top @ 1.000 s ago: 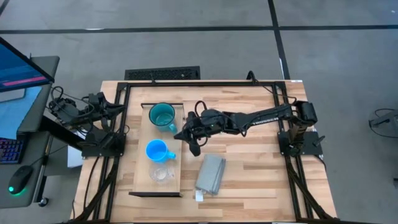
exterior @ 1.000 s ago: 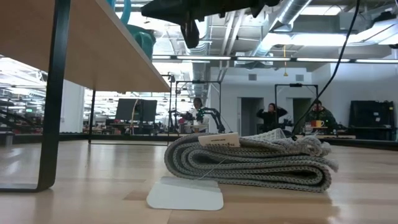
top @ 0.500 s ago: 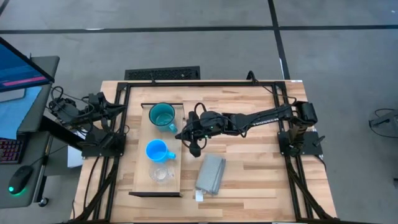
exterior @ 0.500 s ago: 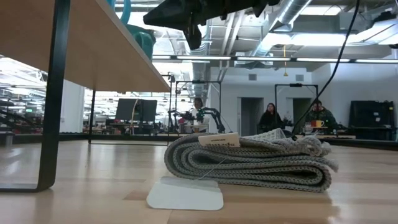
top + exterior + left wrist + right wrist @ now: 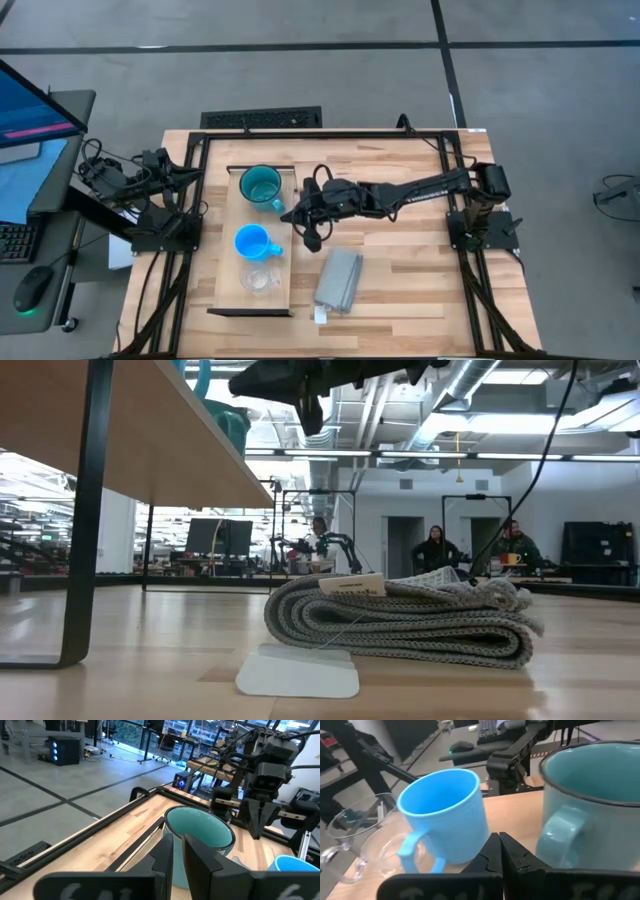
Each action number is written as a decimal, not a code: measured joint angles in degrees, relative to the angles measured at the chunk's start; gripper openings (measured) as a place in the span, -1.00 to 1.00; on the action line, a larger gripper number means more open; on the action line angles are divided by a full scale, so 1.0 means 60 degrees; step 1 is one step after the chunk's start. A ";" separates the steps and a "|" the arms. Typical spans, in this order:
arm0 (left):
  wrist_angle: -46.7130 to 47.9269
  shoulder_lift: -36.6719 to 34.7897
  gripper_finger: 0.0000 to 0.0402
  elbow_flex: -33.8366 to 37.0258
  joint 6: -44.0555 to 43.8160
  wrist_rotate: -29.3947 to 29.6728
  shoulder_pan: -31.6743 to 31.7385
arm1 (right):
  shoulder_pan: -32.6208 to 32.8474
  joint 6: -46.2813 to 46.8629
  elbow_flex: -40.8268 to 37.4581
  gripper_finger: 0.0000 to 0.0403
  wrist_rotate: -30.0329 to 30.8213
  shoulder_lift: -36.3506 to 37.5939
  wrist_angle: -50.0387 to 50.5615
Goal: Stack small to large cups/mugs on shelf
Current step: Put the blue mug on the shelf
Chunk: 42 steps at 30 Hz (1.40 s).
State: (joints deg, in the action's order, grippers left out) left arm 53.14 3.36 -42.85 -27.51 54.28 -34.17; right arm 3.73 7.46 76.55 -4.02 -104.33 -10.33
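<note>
A grey floor (image 5: 300,60) crossed by dark lines is seen; ceiling ducts (image 5: 470,385) and strip lights (image 5: 520,456) (people far behind) are shown.

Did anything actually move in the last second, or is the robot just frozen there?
Barely. The right gripper, shut and empty, edged slightly toward the shelf, beside the blue mug. Nothing was grasped or released. The teal mug, clear cup, grey cloth and the left gripper at the table's left edge stayed put.
</note>
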 joint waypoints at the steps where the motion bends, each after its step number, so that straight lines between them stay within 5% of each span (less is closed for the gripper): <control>1: -0.0003 0.0000 -0.85 0.0000 0.0000 0.0000 0.0000 | -0.0003 0.0000 0.0001 -0.98 0.0001 0.0000 -0.0004; 7: -0.0003 0.0000 -0.85 0.0000 -0.0007 0.0001 0.0001 | -0.0085 0.0070 -0.0003 -0.98 -0.0585 0.0000 -0.0220; 42: 0.0011 0.0004 -0.86 0.0000 -0.0131 -0.0244 0.0001 | -0.0405 0.0790 -0.0003 -0.98 -0.0202 0.0000 0.0632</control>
State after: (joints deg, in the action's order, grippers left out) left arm 53.21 3.38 -42.85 -28.29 52.82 -34.16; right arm 1.30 12.21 76.53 -5.23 -104.33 -6.53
